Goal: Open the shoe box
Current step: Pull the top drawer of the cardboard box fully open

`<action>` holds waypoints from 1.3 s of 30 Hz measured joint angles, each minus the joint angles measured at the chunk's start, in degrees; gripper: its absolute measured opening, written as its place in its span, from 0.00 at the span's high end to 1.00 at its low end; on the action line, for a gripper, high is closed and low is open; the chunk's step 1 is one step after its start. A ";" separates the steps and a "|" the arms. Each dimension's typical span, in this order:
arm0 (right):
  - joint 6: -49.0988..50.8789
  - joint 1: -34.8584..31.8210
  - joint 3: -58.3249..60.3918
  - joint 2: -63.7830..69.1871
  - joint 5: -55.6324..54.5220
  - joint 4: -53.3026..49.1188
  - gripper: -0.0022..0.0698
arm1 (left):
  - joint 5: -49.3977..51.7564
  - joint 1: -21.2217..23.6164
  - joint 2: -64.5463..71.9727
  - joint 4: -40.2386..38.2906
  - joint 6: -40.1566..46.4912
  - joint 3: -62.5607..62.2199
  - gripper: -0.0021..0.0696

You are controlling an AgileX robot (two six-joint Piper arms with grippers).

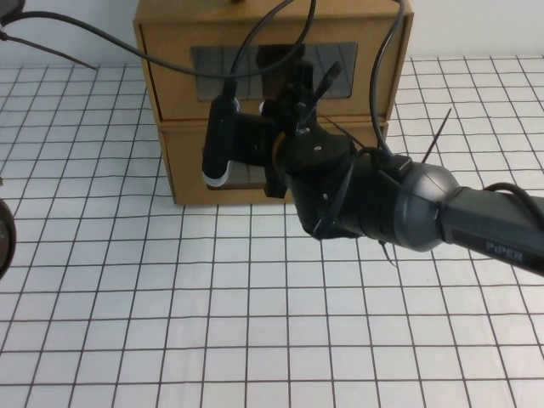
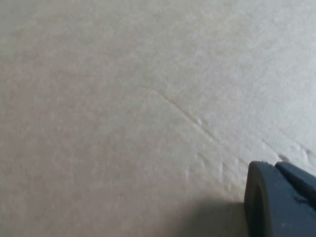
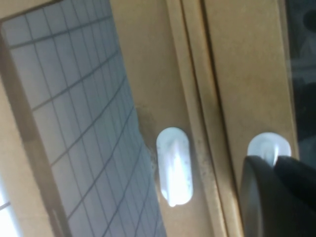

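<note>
1. Shoe box (image 1: 161, 93): brown cardboard with two stacked drawer fronts. It stands on the gridded tabletop (image 1: 127, 323), directly ahead of the right gripper (image 3: 275, 165), with its front face turned toward it.
2. Right gripper: it is placed against the front of the upper drawer (image 1: 365, 34), just under that drawer's dark window (image 1: 221, 64). The right wrist view shows the dark fingers (image 3: 256, 197) brought together with no gap, closed on the white handle (image 3: 269, 145) of that drawer. Only the handle's rounded end shows beyond the tips.
3. Second white handle (image 3: 174, 166): it sits just beside the right gripper, across the seam between the drawers, on the lower drawer (image 1: 185, 166). Nothing touches it.
4. Drawer fronts: both appear flush with the box body.
5. Left gripper (image 2: 281, 197): it is seen only in the left wrist view, very close to a plain, lightly creased cardboard surface (image 2: 123, 98). Whether it is open or closed cannot be told, nor which face of cardboard this is.
6. Black cables (image 1: 110, 42): they loop across in front of the box's upper part, to the right gripper and arm.
</note>
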 joint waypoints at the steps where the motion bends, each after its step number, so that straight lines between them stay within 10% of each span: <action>1: -0.27 0.10 0.00 -0.27 0.15 0.76 0.96 | 0.00 0.00 0.09 -0.26 0.00 0.00 0.97; 39: 4.76 2.42 11.28 -9.07 -1.52 1.46 0.96 | 0.71 -0.52 -2.63 -5.00 -3.07 4.74 0.97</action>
